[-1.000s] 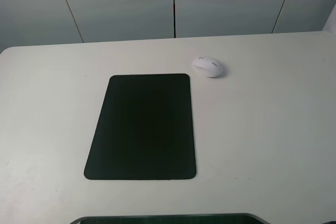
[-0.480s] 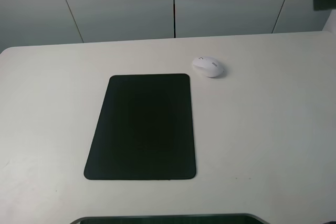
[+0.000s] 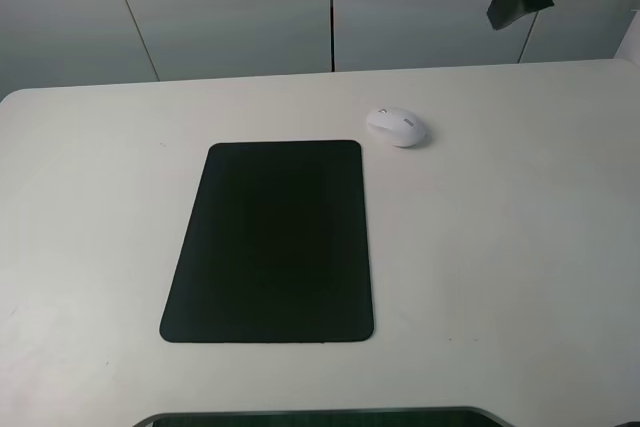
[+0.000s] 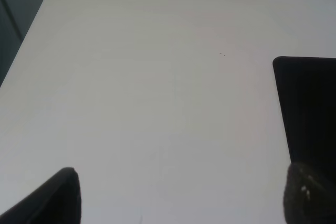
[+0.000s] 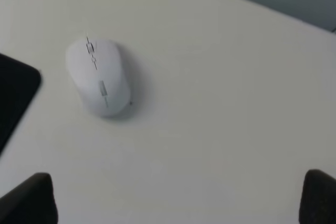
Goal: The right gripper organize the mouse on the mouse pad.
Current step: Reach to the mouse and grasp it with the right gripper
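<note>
**Legible markings: none**

The mouse [image 5: 98,76] carries a small grey mark [image 5: 103,88] on its back. The mark is blurred in the right wrist view and too small in the exterior high view, so it cannot be read. No other text, brand or number is legible.

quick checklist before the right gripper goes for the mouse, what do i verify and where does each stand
1. Mouse located: ok. The mouse lies on the table, off the mouse pad, beside its far right corner.
2. Pad free to receive it: ok. Nothing lies on it in the high view.
3. Right gripper open: ok. Its fingers stand wide apart, holding nothing.
4. Right gripper lined up on the mouse: not ok. It is well above the table, and the mouse sits off centre between the fingers.
5. Left gripper out of the way: ok. It hangs open over bare table at the pad's edge, away from the mouse.
</note>
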Tool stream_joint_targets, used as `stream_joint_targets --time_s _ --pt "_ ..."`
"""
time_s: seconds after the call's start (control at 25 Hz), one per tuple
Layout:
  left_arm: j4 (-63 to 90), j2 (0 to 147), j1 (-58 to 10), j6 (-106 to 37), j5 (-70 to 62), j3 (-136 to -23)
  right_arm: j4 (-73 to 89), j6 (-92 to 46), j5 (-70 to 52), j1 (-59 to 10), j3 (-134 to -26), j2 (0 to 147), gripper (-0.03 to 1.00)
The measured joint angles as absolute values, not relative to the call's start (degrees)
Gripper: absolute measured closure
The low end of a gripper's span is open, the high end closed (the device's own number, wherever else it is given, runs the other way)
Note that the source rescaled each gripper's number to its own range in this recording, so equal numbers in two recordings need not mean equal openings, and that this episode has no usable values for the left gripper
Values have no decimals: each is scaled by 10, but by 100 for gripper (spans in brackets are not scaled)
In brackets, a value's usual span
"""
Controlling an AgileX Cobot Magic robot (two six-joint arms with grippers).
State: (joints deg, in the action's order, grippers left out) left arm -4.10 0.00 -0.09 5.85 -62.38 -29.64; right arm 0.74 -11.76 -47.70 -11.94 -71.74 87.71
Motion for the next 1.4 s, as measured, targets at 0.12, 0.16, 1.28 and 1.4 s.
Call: stream_joint_targets --time_s 0.12,0.16,1.28,1.4 --pt "-41 0 -1 58 -624 -296 4 -122 -511 -126 -764 937 -3" --pt "-41 0 -1 58 -624 -296 4 -122 -523 -128 -781 958 -3" --pt "-41 0 -1 58 -624 -296 -21 -174 -675 -180 -1125 1334 -3" --pt "-41 0 -1 58 -624 -296 -21 -174 -676 -180 -1127 1349 -3"
